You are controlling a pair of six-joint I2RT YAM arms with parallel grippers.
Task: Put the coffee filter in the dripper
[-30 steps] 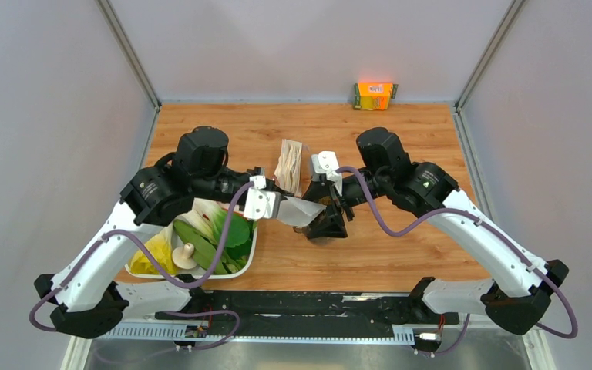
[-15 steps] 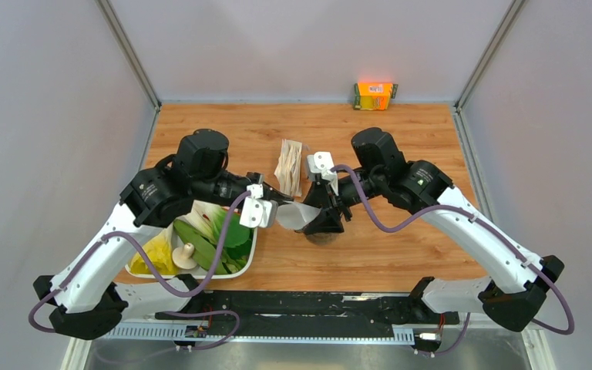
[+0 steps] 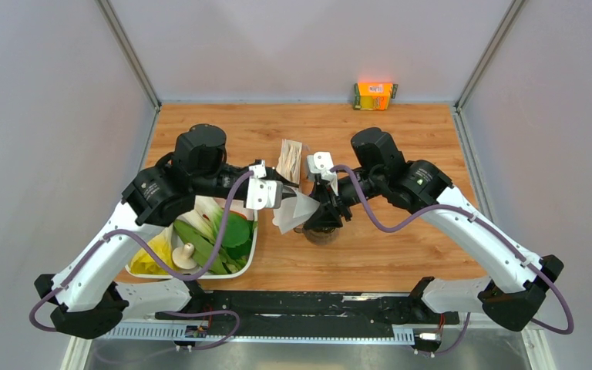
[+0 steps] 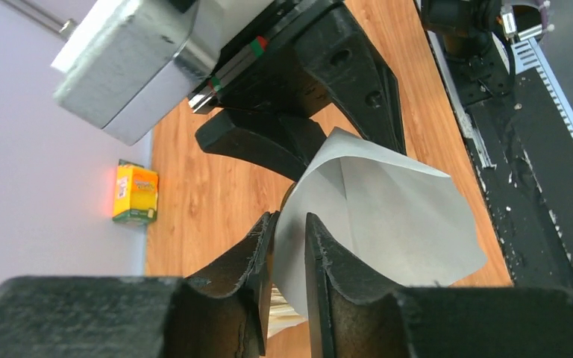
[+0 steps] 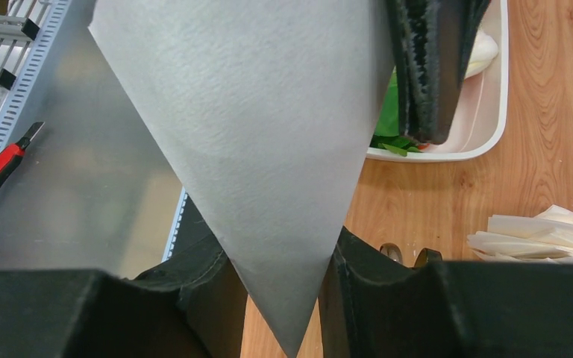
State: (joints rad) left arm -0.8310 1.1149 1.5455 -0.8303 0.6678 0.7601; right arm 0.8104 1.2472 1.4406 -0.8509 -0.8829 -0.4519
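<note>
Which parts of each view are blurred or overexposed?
Top external: sharp, evenly lit; only the orange box glows, overexposed. Left wrist: the coffee filter is sharp, the black foreground below blurred. Right wrist: paper texture crisp, bottom edge dark and soft.

dripper [image 3: 323, 234]: mostly hidden under right gripper [image 3: 316, 210] | coffee filter [image 5: 268, 149]: wide end cut off by top edge, right wrist view | right fingers pressing filter or not: can't tell | orange box [image 3: 375, 95] beyond both grippers: label too small to read

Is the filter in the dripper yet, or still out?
Out. The coffee filter hangs in the air between the left pincer and the right pincer; the dripper stands on the table below.
</note>
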